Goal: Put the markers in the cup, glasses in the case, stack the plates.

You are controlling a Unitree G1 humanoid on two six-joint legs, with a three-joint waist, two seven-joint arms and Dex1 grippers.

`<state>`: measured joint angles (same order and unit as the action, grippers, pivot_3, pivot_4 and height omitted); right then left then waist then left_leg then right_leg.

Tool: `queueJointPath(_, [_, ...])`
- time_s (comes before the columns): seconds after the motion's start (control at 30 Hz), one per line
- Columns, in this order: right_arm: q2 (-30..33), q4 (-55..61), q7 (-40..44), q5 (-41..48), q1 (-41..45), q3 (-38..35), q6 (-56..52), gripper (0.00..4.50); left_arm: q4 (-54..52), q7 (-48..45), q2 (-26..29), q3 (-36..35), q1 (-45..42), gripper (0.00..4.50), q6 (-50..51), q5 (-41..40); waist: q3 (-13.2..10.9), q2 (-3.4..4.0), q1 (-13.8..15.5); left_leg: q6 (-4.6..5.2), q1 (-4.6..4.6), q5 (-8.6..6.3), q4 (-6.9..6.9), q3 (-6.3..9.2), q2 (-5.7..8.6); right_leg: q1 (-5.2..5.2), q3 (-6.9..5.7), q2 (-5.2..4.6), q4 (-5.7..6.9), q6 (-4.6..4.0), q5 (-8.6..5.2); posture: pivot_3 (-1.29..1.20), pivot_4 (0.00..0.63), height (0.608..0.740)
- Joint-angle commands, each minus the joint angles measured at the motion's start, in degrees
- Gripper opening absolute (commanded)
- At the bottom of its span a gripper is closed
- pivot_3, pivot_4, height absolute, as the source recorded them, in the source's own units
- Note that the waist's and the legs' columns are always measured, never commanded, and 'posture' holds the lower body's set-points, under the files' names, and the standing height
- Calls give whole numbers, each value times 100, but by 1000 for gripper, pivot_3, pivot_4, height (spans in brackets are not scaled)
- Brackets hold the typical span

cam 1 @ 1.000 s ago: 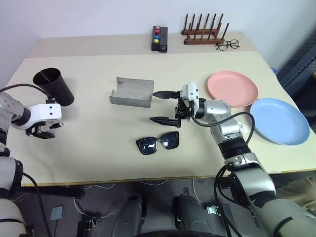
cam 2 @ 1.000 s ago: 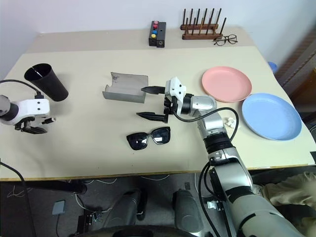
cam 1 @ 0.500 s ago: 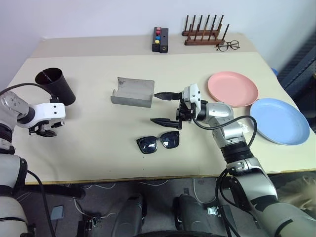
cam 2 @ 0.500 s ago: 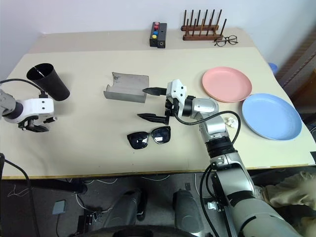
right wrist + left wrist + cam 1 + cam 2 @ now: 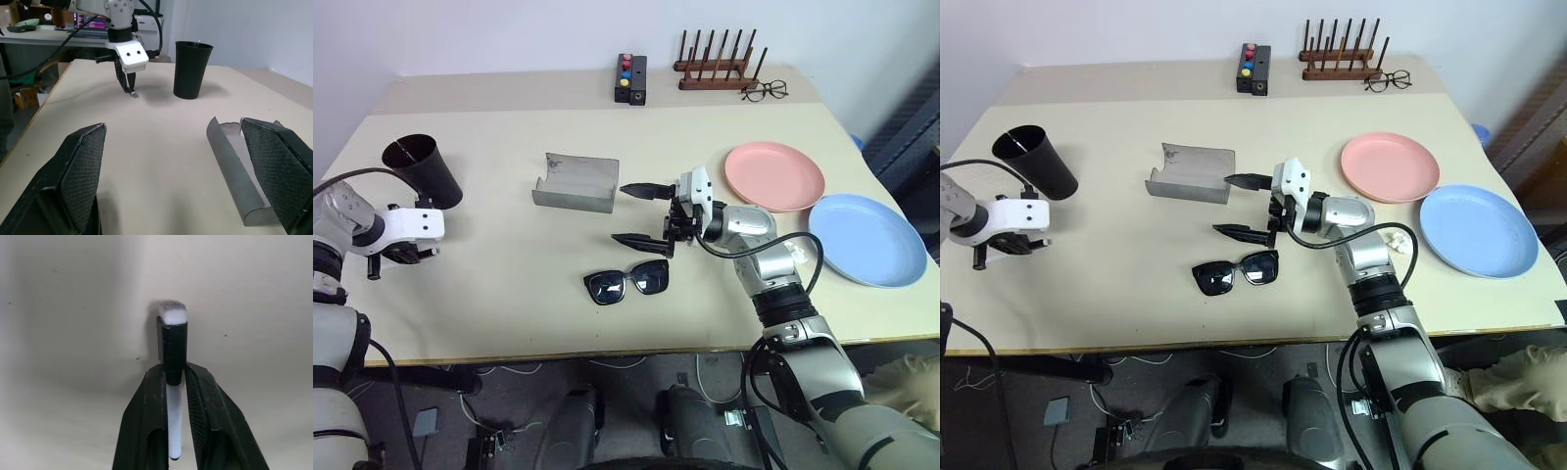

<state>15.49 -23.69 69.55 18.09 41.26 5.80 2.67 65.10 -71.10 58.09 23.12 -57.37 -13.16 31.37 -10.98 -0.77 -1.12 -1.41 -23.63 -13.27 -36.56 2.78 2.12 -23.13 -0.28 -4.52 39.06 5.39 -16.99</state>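
One white marker (image 5: 174,396) pinched between left gripper (image 5: 175,382) jaws, beside cup (image 5: 1035,162)

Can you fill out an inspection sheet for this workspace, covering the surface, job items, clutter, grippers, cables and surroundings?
Surface: beige table, no spills seen.
Job's things: white marker with black cap clamped in left gripper; black cup upright near it; grey case lying open; sunglasses on the table in front of the case; pink plate and blue plate side by side, unstacked.
Clutter: button box, wooden peg rack, clear eyeglasses along the far edge.
Grippers: left gripper shut on the marker, pointing down; right gripper open, between case and sunglasses.
Cables: black cable looping off the right forearm.
Surroundings: pale wall behind; wires on the floor.
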Motion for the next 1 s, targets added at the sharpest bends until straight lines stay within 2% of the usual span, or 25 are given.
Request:
queueJointPath(0.03, [7,58,-9,77,129,-115,107,4500,-311,-96,186,-257,115,490,-40,-286,0,0,-3,0,0,0,0,0,0,0,0,0,0,0,0,0,150,740])
queueJointPath(0.13, [6,-20,6,71,170,-113,150,4500,-761,-450,145,-617,256,490,60,-822,0,0,5,0,-1,0,-1,1,-1,0,0,0,0,0,0,0,150,740])
queueJointPath(0.27, [45,-96,58,71,215,-123,192,4500,-2589,-1282,151,-1289,966,490,648,-2040,-1,-1,7,0,-5,0,-6,4,-2,0,1,-2,-1,-1,0,0,150,740])
queueJointPath(0.4, [71,-165,98,66,269,-125,226,4500,-3613,-1203,199,-1563,1413,490,1218,-2380,-1,0,-8,0,-11,0,-19,8,-3,-1,2,0,0,-1,0,0,150,740])
queueJointPath(0.63, [86,-335,145,51,390,-132,323,4500,-3592,-710,198,-1625,1456,490,1228,-2392,-1,0,-9,1,-11,-1,-22,8,-4,-1,2,4,2,-1,0,0,150,740])
queueJointPath(0.67, [86,-346,145,51,398,-134,330,4500,-3575,-680,188,-1621,1432,236,1226,-2403,-1,0,-7,1,-12,-1,-24,8,-4,-1,2,4,2,-1,-1,0,150,740])
queueJointPath(0.87, [92,-446,162,53,458,-139,392,4500,-3516,-407,66,-1667,1265,236,1154,-2463,-1,0,14,5,-17,-3,-36,9,-3,1,2,4,2,-1,0,0,150,740])
queueJointPath(1.0, [91,-487,166,41,500,-135,426,4500,-3386,50,-301,-2008,841,236,1235,-2838,-2,-1,43,7,-26,-4,-47,16,-2,1,-3,4,3,-1,-1,0,150,740])
